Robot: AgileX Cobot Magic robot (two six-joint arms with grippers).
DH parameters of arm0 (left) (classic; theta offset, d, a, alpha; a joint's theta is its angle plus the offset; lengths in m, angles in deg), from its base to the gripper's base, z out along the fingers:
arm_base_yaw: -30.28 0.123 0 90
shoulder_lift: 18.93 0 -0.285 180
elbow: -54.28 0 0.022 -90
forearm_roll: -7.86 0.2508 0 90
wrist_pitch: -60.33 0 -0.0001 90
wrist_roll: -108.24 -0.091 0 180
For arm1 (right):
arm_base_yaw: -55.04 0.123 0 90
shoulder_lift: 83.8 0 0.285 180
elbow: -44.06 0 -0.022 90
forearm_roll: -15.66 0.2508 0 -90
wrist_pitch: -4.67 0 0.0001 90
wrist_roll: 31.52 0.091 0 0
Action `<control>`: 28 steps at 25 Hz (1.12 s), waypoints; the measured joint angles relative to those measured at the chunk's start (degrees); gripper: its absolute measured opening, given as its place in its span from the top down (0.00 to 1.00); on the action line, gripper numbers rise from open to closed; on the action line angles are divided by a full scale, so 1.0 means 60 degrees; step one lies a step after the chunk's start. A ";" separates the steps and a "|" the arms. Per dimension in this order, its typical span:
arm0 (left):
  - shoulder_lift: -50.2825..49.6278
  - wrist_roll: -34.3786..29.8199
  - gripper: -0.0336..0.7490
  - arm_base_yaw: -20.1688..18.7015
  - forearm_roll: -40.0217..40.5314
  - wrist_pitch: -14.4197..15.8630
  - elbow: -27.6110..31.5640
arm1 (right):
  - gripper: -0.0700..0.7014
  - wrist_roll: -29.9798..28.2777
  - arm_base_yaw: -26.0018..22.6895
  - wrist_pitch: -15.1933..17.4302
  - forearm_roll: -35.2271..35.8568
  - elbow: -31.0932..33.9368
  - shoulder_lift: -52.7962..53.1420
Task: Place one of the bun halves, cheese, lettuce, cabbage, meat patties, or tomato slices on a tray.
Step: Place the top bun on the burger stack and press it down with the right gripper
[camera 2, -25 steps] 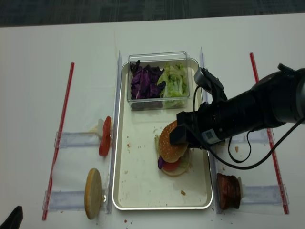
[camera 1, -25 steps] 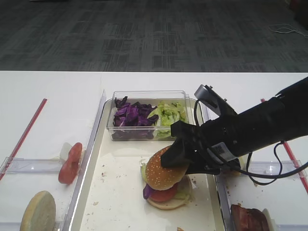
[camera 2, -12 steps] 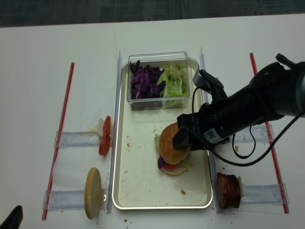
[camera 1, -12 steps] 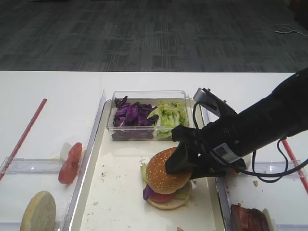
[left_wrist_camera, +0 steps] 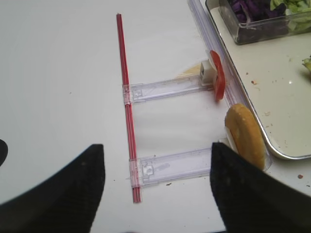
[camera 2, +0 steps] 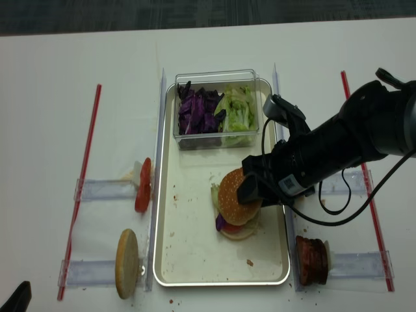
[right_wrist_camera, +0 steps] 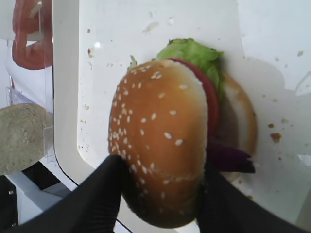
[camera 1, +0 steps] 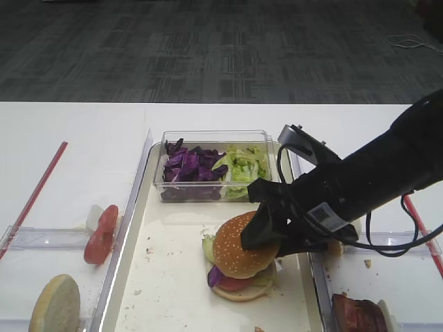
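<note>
Overhead, white table, grey carpet; right hand grips sesame bun top.

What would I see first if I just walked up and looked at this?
First, the right gripper holding the sesame bun top on a stacked burger in the middle of the tray. Behind it, at the tray's far end, sits a clear tub with purple cabbage beside green lettuce.

Right hand low, fingers apart, left hand raised
</note>
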 joint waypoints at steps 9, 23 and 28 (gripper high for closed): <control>0.0000 0.0000 0.37 0.0000 0.0000 0.0000 0.0000 | 0.41 0.0760 0.0000 0.0000 -0.0970 -0.0274 0.0302; 0.0000 0.0000 0.37 0.0000 0.0000 0.0000 0.0000 | 0.41 0.1678 0.0000 0.0465 -0.2263 -0.0857 0.0302; 0.0000 0.0000 0.37 0.0000 0.0000 0.0000 0.0000 | 0.41 0.2022 0.0000 0.0596 -0.2851 -0.0857 0.0302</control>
